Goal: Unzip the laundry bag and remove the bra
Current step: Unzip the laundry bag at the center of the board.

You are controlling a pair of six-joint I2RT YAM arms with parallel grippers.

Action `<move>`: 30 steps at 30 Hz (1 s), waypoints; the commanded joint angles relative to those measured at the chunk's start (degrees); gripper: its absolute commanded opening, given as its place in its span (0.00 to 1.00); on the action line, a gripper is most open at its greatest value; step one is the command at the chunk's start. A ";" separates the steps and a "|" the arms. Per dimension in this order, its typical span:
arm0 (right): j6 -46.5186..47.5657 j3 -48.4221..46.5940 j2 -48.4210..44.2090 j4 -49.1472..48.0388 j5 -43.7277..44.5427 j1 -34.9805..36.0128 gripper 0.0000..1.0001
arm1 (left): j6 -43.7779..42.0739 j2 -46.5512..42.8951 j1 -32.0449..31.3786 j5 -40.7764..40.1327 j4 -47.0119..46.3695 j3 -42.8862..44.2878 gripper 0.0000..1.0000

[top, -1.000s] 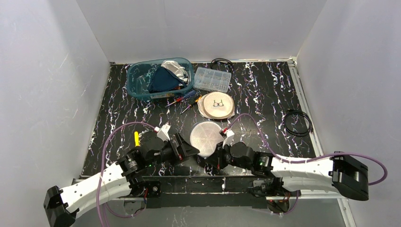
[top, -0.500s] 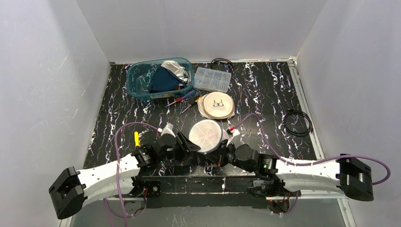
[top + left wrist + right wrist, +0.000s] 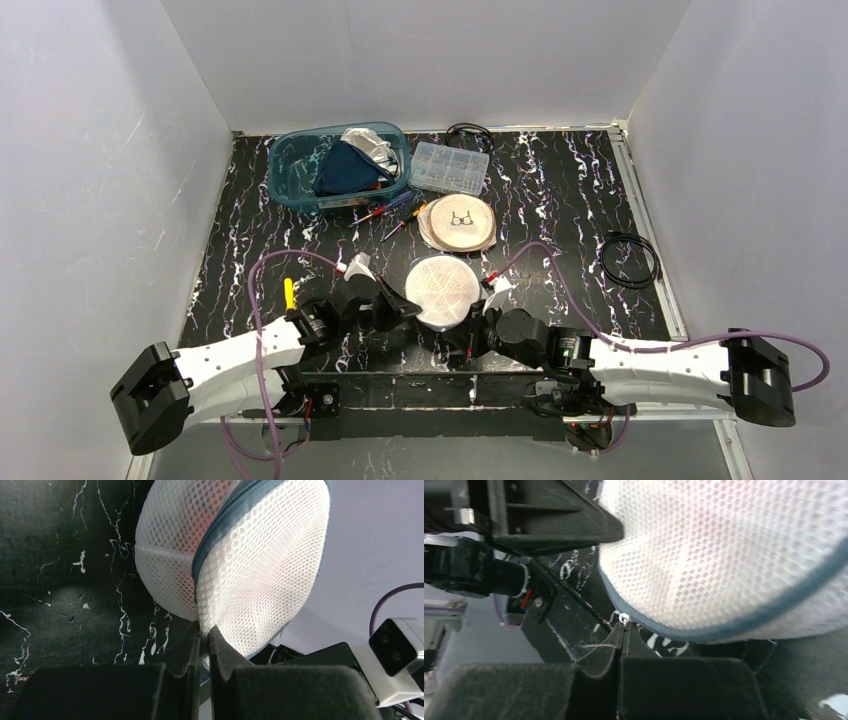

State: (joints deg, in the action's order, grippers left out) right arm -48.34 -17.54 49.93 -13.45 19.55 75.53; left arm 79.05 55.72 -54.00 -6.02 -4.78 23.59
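White arm links, black joints and jaws, purple cables

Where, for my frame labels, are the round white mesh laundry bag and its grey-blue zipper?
Round white mesh laundry bag (image 3: 440,288): top external view, mesh centre.
Grey-blue zipper (image 3: 222,530): left wrist view, middle of band.

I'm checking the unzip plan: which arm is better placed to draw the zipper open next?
Right, probably: the right fingers are shut on a small white tab at the zipper rim of the bag, likely the pull. The left fingers pinch only mesh, so they suit bracing.
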 commanded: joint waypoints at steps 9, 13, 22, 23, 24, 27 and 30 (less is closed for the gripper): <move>1.16 -6.59 -9.07 27.73 16.77 0.29 0.01 | -12.27 -4.46 10.31 12.47 7.71 3.30 0.00; -0.45 -7.58 -9.82 32.37 20.73 0.27 0.01 | -18.99 -2.55 13.57 22.99 7.79 5.46 0.00; 5.87 -5.14 -9.70 21.96 11.02 0.42 0.01 | -37.33 5.94 15.55 30.62 19.92 19.88 0.00; 6.02 -4.99 -8.89 20.49 9.89 0.54 0.01 | -38.34 7.03 15.90 30.07 20.72 20.92 0.00; 5.98 -4.77 -7.89 18.71 9.02 0.79 0.01 | -38.74 8.24 16.09 29.80 20.75 21.71 0.00; 5.69 -4.35 -4.80 12.64 7.42 1.46 0.01 | -38.39 11.90 16.44 29.67 19.49 23.25 0.06; 5.07 -4.86 -1.51 7.45 6.76 1.61 0.01 | -36.93 13.58 16.51 29.43 19.85 23.72 0.44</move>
State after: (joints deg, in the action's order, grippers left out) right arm -43.53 -22.37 45.67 4.60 28.23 76.58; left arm 43.40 67.75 -37.95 22.13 12.03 45.69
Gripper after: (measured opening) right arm 0.031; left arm 0.237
